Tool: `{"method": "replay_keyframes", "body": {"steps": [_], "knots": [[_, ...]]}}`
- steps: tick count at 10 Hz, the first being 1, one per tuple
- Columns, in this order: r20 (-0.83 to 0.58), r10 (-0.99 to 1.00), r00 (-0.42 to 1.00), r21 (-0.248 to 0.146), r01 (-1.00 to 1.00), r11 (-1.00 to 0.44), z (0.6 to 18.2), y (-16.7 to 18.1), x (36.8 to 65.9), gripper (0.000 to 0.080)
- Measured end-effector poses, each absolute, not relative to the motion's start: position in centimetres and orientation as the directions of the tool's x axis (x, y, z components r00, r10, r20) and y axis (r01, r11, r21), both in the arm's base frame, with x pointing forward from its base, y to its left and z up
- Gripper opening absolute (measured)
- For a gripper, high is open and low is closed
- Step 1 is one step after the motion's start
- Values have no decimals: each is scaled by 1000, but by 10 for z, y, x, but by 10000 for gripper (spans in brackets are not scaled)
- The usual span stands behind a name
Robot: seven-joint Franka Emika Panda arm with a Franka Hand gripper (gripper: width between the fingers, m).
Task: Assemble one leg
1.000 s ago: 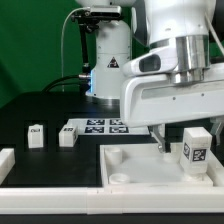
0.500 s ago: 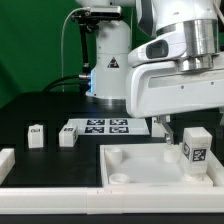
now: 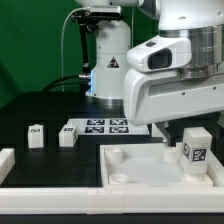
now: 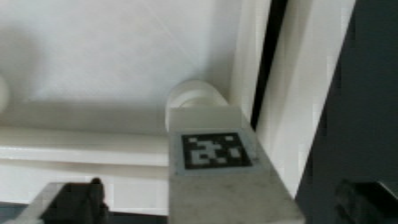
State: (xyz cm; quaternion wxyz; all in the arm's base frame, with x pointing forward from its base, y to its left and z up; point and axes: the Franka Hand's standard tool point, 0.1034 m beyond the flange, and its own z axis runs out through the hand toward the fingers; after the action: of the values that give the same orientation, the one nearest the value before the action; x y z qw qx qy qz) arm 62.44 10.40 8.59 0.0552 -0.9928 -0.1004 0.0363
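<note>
A leg (image 3: 194, 150), a small white block with a square tag, stands upright on the white square panel (image 3: 135, 165) near its corner on the exterior view's right. My gripper (image 3: 190, 138) is open and straddles the leg's top without touching it. One finger (image 3: 163, 138) shows on the exterior view's left of the leg. In the wrist view the leg (image 4: 217, 150) stands between the dark fingertips (image 4: 75, 200) with a gap on each side, and the gripper (image 4: 222, 205) is over the panel (image 4: 107, 60).
Two more small tagged legs (image 3: 36, 136) (image 3: 68, 135) stand on the black table at the exterior view's left. The marker board (image 3: 105, 126) lies behind the panel. A white piece (image 3: 5, 163) sits at the left edge. The robot base (image 3: 105, 60) stands at the back.
The arm has risen a little above the panel. The leg stays standing on the panel where it was.
</note>
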Motion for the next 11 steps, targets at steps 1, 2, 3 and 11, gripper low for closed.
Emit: {"method": "replay_keyframes", "body": {"steps": [1, 2, 3, 11], "knots": [[-42, 200, 979, -113, 194, -974, 85, 103, 628, 649], [-43, 200, 979, -114, 194, -974, 84, 103, 627, 649], [-43, 200, 979, -114, 194, -974, 84, 103, 627, 649], [-49, 141, 989, -113, 134, -984, 84, 104, 627, 290]]}}
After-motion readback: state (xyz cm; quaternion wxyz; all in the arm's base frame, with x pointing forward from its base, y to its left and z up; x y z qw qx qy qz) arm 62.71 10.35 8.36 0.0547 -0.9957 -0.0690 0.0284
